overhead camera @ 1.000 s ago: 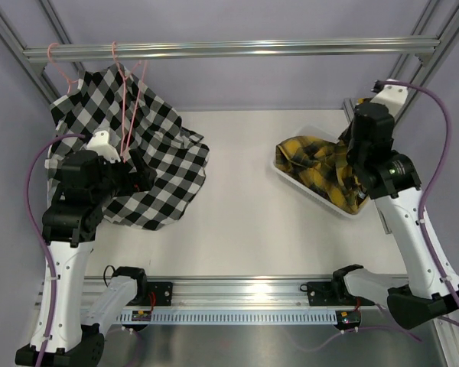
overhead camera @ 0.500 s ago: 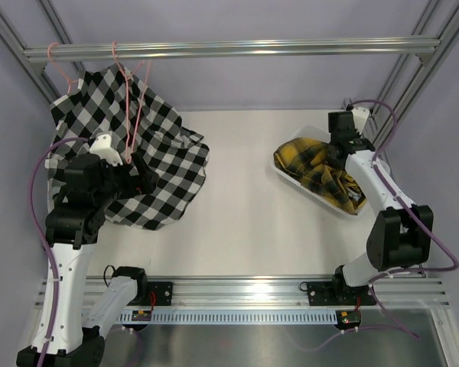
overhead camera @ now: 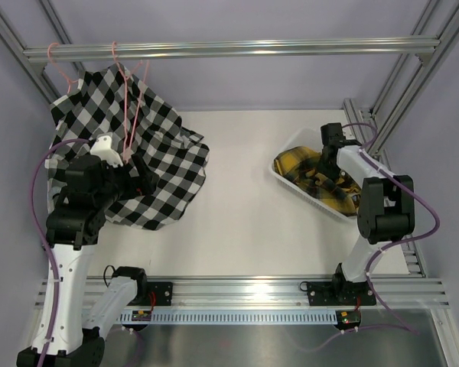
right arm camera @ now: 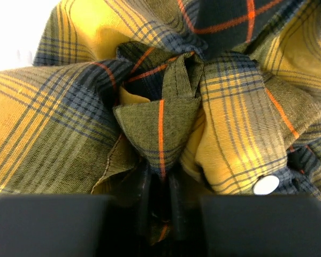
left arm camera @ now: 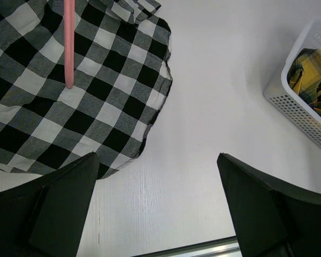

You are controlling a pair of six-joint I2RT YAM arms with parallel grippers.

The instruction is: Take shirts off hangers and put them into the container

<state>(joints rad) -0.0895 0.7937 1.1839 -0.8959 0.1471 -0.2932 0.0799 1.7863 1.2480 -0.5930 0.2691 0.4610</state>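
With the right gripper (right arm camera: 159, 179) pinching a fold of the yellow-and-black plaid cloth shirt (right arm camera: 69, 134) inside the white perforated plastic basket (left arm camera: 297, 104), right of frame, I judge release comes next; the left gripper (left arm camera: 157, 158) stands wide.

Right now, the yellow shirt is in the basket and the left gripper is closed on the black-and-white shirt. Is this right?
Not quite. The left gripper is open and holds nothing: in the left wrist view its jaws stand wide apart, with no cloth between them, beside the black-and-white shirt. The yellow shirt is in the basket, as you say.
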